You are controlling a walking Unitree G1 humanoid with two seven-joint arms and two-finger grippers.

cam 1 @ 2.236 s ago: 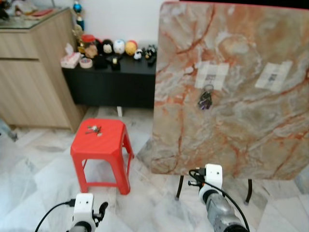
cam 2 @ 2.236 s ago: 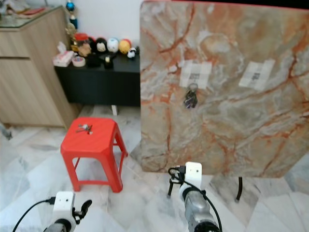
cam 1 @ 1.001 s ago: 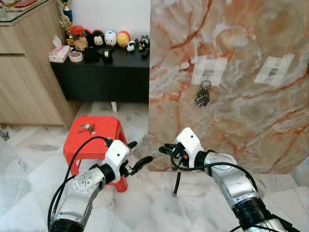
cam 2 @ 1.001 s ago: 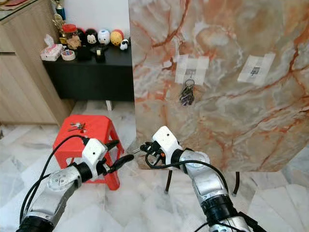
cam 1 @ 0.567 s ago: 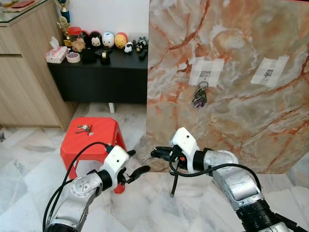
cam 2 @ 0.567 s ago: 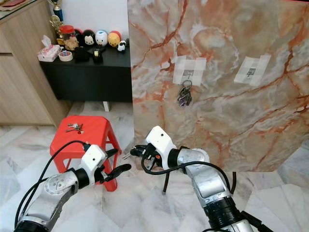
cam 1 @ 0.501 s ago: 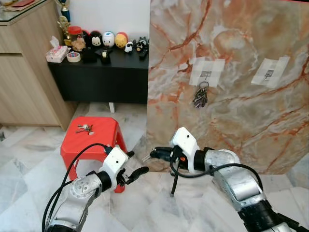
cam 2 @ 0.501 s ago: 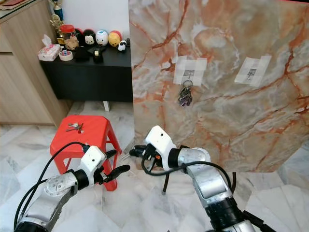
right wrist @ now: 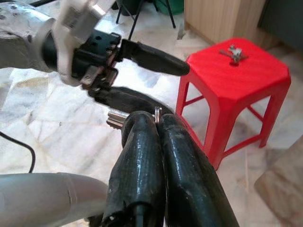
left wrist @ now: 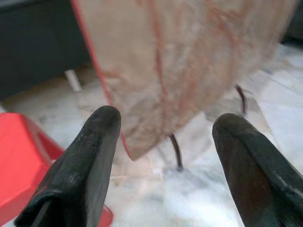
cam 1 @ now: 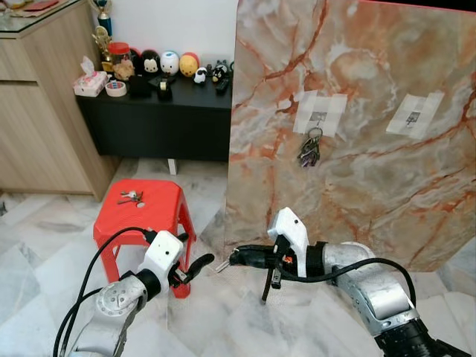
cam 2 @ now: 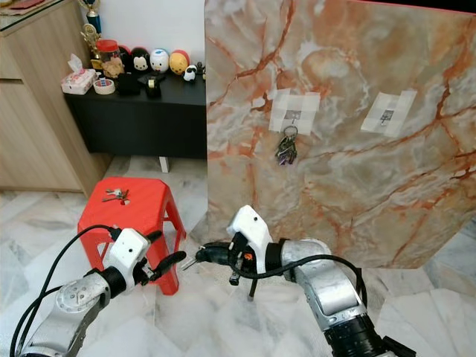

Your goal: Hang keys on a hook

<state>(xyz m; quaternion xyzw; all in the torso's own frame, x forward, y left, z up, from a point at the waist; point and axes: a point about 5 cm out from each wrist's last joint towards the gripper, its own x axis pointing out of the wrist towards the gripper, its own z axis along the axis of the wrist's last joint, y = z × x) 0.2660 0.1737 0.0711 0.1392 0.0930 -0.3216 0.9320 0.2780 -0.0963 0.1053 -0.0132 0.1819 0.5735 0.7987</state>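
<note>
My right gripper (cam 1: pixel 232 259) is low over the floor in front of the marble board (cam 1: pixel 357 186). It is shut on a small bunch of keys by its ring, and the keys stick out past the fingertips. The left gripper (cam 1: pixel 199 266) is open, just left of those keys and not touching it; its lower finger (right wrist: pixel 151 57) lies close ahead in the right wrist view. One bunch of keys (cam 1: pixel 309 151) hangs from the board's left taped hook. The right taped hook (cam 1: pixel 413 117) is bare. More keys (cam 1: pixel 132 197) lie on the red stool (cam 1: pixel 149 216).
A black low cabinet (cam 1: pixel 163 119) with toys stands at the back against the wall, with a wooden cabinet (cam 1: pixel 44 111) to its left. The board rests on thin black legs (cam 1: pixel 268 286) on the marble floor. The stool is just beyond my left gripper.
Both arms have risen. The right gripper now points more to the left, bringing the keys closer to the open left gripper. The camera has shifted slightly.
</note>
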